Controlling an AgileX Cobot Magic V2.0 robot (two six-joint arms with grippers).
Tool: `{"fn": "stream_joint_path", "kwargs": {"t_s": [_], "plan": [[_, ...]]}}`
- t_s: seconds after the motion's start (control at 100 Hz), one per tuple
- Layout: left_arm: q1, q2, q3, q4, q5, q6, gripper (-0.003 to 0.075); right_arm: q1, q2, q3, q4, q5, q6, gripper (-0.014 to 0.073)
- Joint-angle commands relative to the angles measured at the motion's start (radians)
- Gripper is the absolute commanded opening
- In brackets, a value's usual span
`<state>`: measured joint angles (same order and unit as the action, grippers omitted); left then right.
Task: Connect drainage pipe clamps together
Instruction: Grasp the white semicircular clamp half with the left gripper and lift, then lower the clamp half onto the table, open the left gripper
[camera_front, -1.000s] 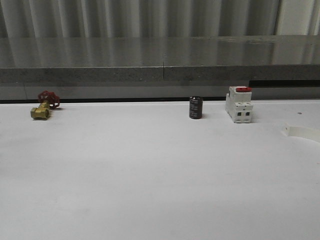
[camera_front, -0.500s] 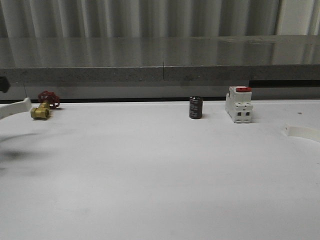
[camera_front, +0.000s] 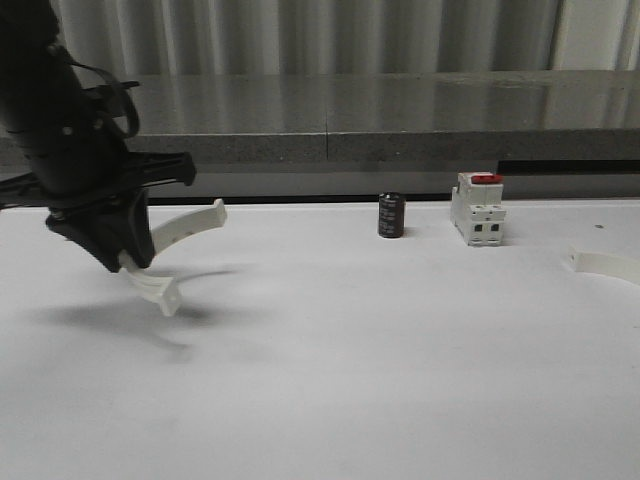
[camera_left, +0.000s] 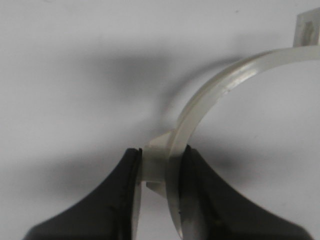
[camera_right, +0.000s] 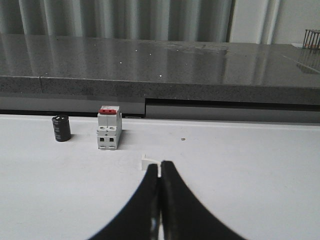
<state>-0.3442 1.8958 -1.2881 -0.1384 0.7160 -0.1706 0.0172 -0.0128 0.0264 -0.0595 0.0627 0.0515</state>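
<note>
One white half-ring drainage pipe clamp hangs above the table at the left, and my left gripper is shut on it near the middle of its arc. In the left wrist view the black fingers pinch its band and a tab, the left gripper with the clamp's arc curving away. The other clamp is at the table's right edge, partly cut off by the frame. My right gripper is shut with nothing between its tips, and that clamp lies on the table beyond them.
A black cylinder and a white block with a red switch stand at the back of the white table, in front of a grey ledge. Both also show in the right wrist view, the cylinder and the block.
My left arm has swung in from the left with its clamp and now covers the brass valve. The clamp at the right edge has hardly shifted.
</note>
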Motion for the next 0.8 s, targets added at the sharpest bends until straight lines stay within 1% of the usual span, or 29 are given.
{"fn": "stream_joint_path", "kwargs": {"t_s": [0.0, 0.19, 0.25, 0.3, 0.37, 0.42, 0.49, 0.54, 0.59, 0.74, 0.79], "plan": [[-0.031, -0.014, -0.060, -0.040, -0.022, -0.016, -0.0020, 0.000, -0.017, -0.015, -0.008, -0.081, -0.005, -0.0067], [-0.050, 0.037, -0.101, -0.056, 0.002, -0.016, -0.0018, 0.000, -0.017, -0.015, -0.008, -0.081, -0.005, -0.0067], [-0.050, 0.051, -0.109, -0.057, 0.031, -0.016, 0.0005, 0.000, -0.017, -0.015, -0.008, -0.081, -0.005, -0.0067], [-0.050, 0.062, -0.110, -0.057, 0.034, -0.016, 0.0051, 0.000, -0.017, -0.015, -0.008, -0.081, -0.005, -0.0067], [-0.050, 0.070, -0.110, -0.057, 0.034, -0.016, 0.0145, 0.000, -0.017, -0.015, -0.008, -0.081, -0.005, -0.0067], [-0.050, 0.071, -0.110, -0.057, 0.032, -0.016, 0.0238, 0.000, -0.017, -0.015, -0.008, -0.081, -0.005, -0.0067], [-0.050, 0.071, -0.118, -0.057, 0.027, -0.016, 0.0341, 0.000, -0.017, -0.015, -0.008, -0.081, -0.005, -0.0067], [-0.050, 0.071, -0.131, -0.057, 0.029, -0.016, 0.0385, 0.000, -0.017, -0.015, -0.008, -0.081, -0.005, -0.0067], [-0.050, 0.067, -0.144, -0.057, 0.029, -0.010, 0.0398, 0.000, -0.017, -0.015, -0.008, -0.081, -0.005, -0.0067], [-0.050, 0.008, -0.164, -0.053, 0.023, -0.008, 0.0397, 0.000, -0.017, -0.015, -0.008, -0.081, -0.005, -0.0067], [-0.046, -0.024, -0.164, -0.042, 0.026, -0.008, 0.0386, 0.000, -0.017, -0.015, -0.008, -0.081, -0.005, -0.0067]]}}
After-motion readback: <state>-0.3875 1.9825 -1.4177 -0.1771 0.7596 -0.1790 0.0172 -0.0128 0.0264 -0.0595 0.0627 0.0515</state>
